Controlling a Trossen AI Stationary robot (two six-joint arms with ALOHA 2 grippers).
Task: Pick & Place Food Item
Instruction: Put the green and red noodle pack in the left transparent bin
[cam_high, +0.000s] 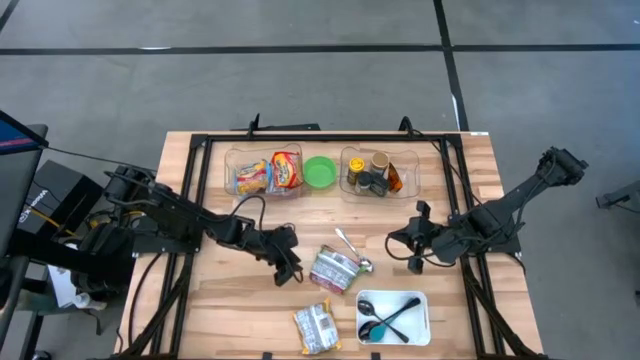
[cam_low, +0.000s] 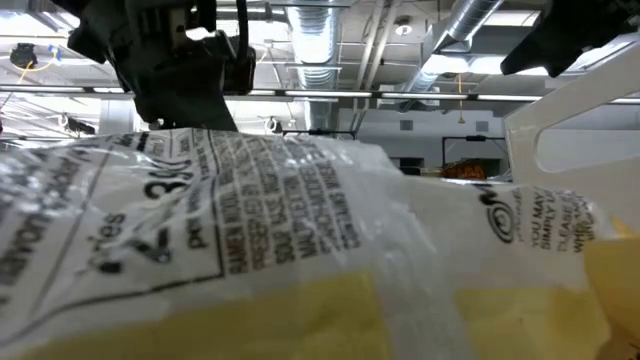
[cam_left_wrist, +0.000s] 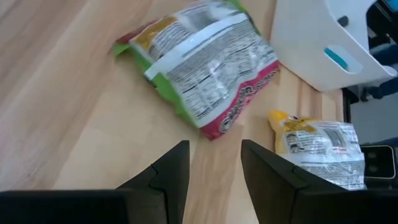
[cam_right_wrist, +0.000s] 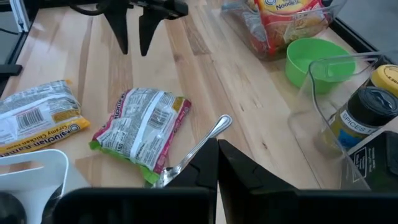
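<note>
green bowl (cam_high: 320, 171) between two clear bins, metal spoon (cam_high: 352, 251), white tray (cam_high: 393, 317) — black utensils inside

yellow packet (cam_right_wrist: 37, 118): a band along one edge reads roughly "Maruchan"; the small print above it is too small to read.
same packet, low view (cam_low: 250, 240): a nutrition panel fills the frame; large digits like "30" and words such as "per", "RAMEN" and "SOUP" come through, upright and slanted.
noodle pack (cam_right_wrist: 289, 18): "Noodle" in white on its top edge.
jar (cam_right_wrist: 367, 112): "SPICES" on its label, the line below unreadable.
yellow packet (cam_low: 560, 210): printed lines beginning "YOU MAY", the other words unclear.
green-red packet (cam_left_wrist: 205, 62): dense back-panel print, none of it legible.
</note>
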